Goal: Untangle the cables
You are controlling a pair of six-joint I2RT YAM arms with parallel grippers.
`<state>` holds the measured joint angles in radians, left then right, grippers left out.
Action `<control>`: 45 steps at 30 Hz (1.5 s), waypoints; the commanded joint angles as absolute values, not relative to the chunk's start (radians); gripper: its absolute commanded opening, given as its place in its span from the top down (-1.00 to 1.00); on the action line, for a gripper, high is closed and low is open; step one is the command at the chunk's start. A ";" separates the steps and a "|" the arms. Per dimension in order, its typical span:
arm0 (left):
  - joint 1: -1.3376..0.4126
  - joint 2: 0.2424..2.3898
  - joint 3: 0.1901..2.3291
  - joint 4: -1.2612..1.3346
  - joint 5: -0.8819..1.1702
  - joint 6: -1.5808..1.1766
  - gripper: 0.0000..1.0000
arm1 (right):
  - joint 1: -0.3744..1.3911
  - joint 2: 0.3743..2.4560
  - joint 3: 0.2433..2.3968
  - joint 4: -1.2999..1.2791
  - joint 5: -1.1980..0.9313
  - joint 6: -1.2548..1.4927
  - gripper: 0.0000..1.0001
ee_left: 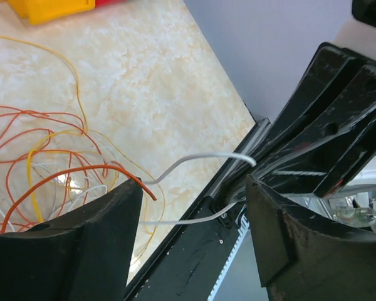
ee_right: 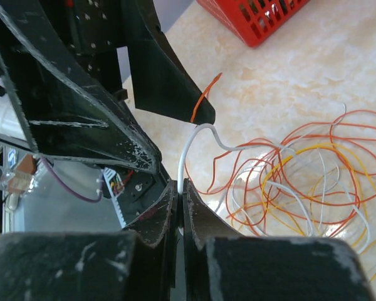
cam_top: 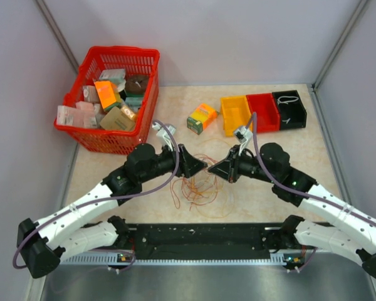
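Note:
The cables lie in a loose tangle of orange-red, yellow and white loops on the table between my two grippers; the tangle also shows in the left wrist view and the right wrist view. My right gripper is shut on a white cable, which arcs up from the jaws and back into the tangle. My left gripper is open, facing the right gripper closely. The white cable crosses the gap between its fingers. An orange cable end sticks out by its left fingertip.
A red basket full of packets stands at the back left. A small yellow-orange box lies behind the tangle. Yellow, red and black bins stand at the back right. A black rail runs along the near edge.

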<state>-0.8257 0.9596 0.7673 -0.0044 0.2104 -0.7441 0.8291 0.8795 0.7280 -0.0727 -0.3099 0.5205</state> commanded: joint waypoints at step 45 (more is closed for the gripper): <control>-0.773 1.246 0.519 0.069 0.054 -0.825 1.00 | 0.839 1.012 1.998 -0.403 0.049 0.126 1.00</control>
<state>-0.7815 1.2411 0.5415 0.0338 0.1062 -0.8074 0.8291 0.9741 1.8900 -0.4133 -0.0364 0.2359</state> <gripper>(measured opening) 0.015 0.011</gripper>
